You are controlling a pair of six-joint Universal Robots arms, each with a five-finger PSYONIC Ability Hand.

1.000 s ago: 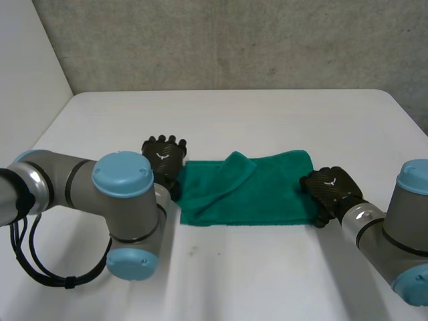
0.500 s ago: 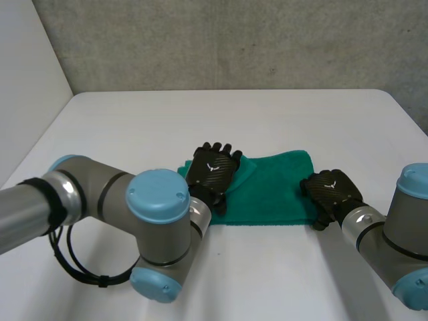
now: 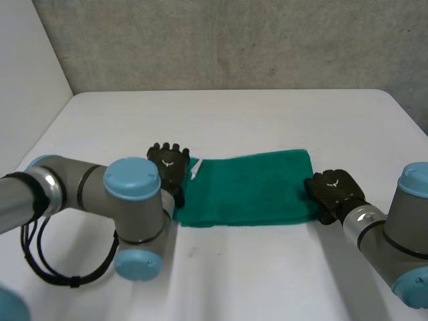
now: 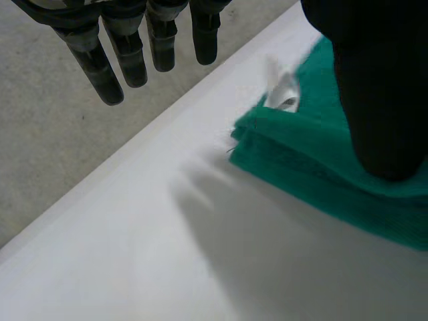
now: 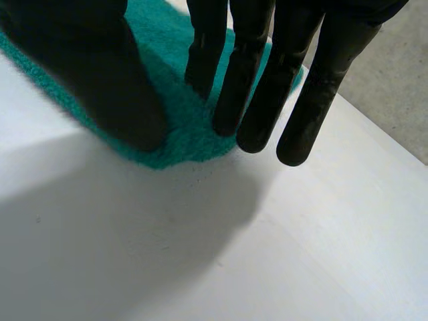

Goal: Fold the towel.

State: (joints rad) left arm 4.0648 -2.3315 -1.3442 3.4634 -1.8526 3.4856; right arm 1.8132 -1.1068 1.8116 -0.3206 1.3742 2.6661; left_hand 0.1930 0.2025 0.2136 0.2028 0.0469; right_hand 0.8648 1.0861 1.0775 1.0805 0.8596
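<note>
Flanking the flat, folded green towel [image 3: 247, 187], left hand [image 3: 168, 164] and right hand [image 3: 332, 192] rest straight-fingered.

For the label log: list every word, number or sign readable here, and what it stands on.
No readable text.
The white tag at a corner of the green towel: too blurred to read.
Small white mark on left robot hand and right robot hand: no legible letters.

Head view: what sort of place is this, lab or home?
Probably a lab test bench: a white table, a plain grey wall behind it, and a green towel with the robot's left hand and right hand at its ends.
</note>
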